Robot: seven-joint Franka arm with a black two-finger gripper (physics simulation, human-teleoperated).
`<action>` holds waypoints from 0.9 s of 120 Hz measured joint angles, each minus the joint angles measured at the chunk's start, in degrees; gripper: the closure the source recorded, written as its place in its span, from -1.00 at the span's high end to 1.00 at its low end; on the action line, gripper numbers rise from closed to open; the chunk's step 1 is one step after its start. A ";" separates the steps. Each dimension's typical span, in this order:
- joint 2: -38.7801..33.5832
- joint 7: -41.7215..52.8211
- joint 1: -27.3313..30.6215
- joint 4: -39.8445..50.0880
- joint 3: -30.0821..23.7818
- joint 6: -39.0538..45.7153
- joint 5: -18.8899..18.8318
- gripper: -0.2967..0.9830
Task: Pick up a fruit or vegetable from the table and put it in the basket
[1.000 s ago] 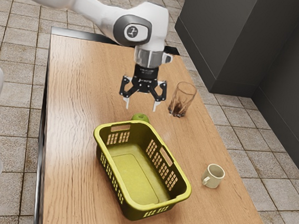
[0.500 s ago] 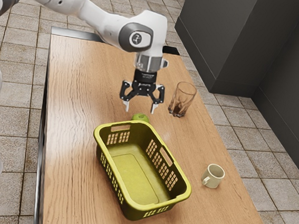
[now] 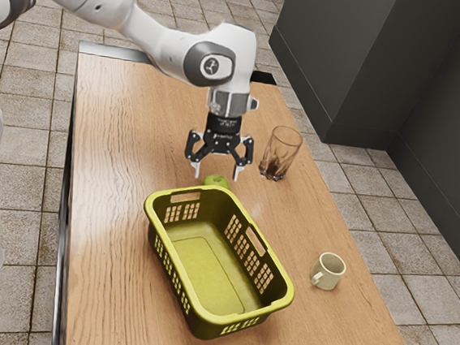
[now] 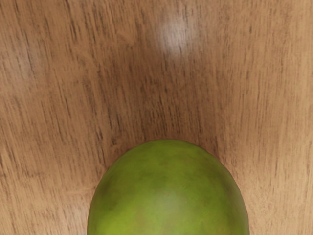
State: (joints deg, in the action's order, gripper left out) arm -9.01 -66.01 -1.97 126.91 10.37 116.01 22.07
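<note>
My gripper (image 3: pixel 218 174) points straight down in the exterior view, its two fingers wide apart and open, with the green fruit (image 3: pixel 216 182) just below and between their tips. The basket's rim hides the fruit's lower part there. In the wrist view the round green fruit (image 4: pixel 168 193) lies on the wood directly under my hand. The yellow-green basket (image 3: pixel 157 227) stands upright beside the fruit, with nothing inside it.
A clear brown glass (image 3: pixel 281 154) stands near the gripper, toward the exterior view's right. Farther along that side of the wooden table (image 3: pixel 128 130) is a small beige mug (image 3: pixel 329 272), past the basket.
The arm has lowered my gripper closer to the green fruit, and its fingers stand slightly nearer each other than at first. Fruit, basket, glass and mug have stayed put.
</note>
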 joint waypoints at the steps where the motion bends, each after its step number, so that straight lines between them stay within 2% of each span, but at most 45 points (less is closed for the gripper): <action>1: 0.07 0.02 -0.01 0.00 0.00 0.01 0.03 0.49; 51: 4.89 0.86 -0.05 -0.14 -0.09 0.53 3.36 0.49; 56: 5.01 0.92 -0.05 -0.16 -0.09 0.59 3.77 0.43; 70: 4.83 0.88 -0.07 -0.38 -0.09 0.70 4.31 0.06; 81: 4.75 0.72 -0.07 -0.43 -0.08 0.67 4.33 -0.11; 108: 2.25 0.39 1.49 -0.14 0.02 0.58 4.28 -0.02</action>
State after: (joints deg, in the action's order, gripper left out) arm -6.77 -65.62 -0.48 126.77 10.39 116.58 26.36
